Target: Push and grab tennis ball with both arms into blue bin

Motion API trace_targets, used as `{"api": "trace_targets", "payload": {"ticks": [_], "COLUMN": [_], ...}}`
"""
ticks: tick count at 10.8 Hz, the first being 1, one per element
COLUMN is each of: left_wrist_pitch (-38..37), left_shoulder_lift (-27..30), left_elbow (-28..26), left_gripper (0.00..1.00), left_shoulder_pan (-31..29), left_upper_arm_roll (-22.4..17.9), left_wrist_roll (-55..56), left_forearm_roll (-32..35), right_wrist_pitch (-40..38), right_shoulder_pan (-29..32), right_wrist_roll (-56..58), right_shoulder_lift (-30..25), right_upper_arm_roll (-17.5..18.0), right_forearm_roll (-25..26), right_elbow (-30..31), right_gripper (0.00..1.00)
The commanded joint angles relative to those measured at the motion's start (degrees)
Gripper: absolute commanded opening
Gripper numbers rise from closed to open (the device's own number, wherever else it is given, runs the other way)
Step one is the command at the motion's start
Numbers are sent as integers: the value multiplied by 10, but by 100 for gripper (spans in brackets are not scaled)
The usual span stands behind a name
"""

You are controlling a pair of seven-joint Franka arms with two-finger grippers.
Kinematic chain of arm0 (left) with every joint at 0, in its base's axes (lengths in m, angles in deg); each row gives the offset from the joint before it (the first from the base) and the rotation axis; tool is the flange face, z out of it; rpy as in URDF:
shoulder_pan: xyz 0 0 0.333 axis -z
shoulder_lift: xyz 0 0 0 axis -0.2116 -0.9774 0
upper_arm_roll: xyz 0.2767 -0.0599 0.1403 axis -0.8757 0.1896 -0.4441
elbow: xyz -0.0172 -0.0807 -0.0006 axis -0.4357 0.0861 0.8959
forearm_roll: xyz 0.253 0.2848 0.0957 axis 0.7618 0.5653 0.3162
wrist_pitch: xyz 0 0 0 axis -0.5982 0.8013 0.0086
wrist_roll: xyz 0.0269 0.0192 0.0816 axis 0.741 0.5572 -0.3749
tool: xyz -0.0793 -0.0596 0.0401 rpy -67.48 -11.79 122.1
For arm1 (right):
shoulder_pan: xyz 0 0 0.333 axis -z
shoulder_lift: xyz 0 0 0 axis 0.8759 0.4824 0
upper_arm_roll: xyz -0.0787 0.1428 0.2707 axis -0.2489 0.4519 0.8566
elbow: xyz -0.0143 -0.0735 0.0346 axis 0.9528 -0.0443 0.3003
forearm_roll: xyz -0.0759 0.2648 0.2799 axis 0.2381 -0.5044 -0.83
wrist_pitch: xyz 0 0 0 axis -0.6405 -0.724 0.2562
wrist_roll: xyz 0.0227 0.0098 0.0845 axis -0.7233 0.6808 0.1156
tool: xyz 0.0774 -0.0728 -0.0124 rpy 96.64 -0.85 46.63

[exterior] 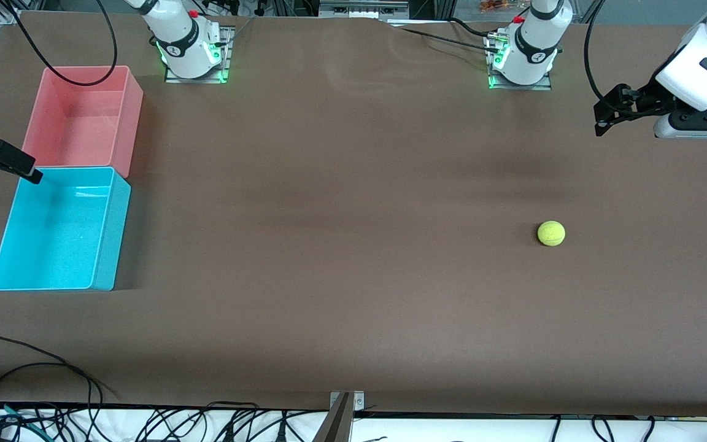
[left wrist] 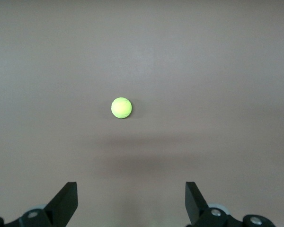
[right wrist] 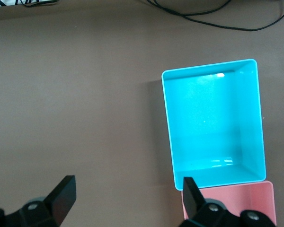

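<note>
The tennis ball [exterior: 551, 233] lies on the brown table toward the left arm's end; it also shows in the left wrist view [left wrist: 121, 108]. My left gripper [exterior: 600, 124] hangs in the air over the table at that end, well apart from the ball, open and empty [left wrist: 130, 198]. The blue bin [exterior: 111, 233] stands empty at the right arm's end and also shows in the right wrist view [right wrist: 213, 127]. My right gripper [exterior: 32, 174] is up over bare table near where the blue and pink bins meet, open and empty [right wrist: 127, 196].
A same-sized pink bin [exterior: 132, 123] stands against the blue bin, farther from the front camera, and shows in the right wrist view [right wrist: 227, 203]. Black cables [exterior: 34, 368] and a metal bracket [exterior: 344, 408] lie along the table's front edge. The arm bases [exterior: 191, 52] [exterior: 522, 58] stand at the back.
</note>
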Motion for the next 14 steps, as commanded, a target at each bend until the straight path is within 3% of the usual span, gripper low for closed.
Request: {"api": "trace_targets", "payload": {"ticks": [1,14], "left_wrist_pitch": [-14,-14], "left_shoulder_lift": [-10,-11], "left_elbow": [20,21], "left_gripper": [100,100], "left_shoulder_pan": [-2,-1], "left_upper_arm_roll": [0,0], "left_wrist_roll": [3,2], "left_forearm_roll": [4,5], "right_wrist_pitch": [-12,-14], "right_shoulder_pan": [0,-1], "right_wrist_roll": [3,-6], "right_shoulder_lift": [4,8], "right_upper_arm_roll": [-2,-1], "right_forearm_roll": [-10,-11], "right_elbow": [-13,-13], "right_gripper": [100,100]}}
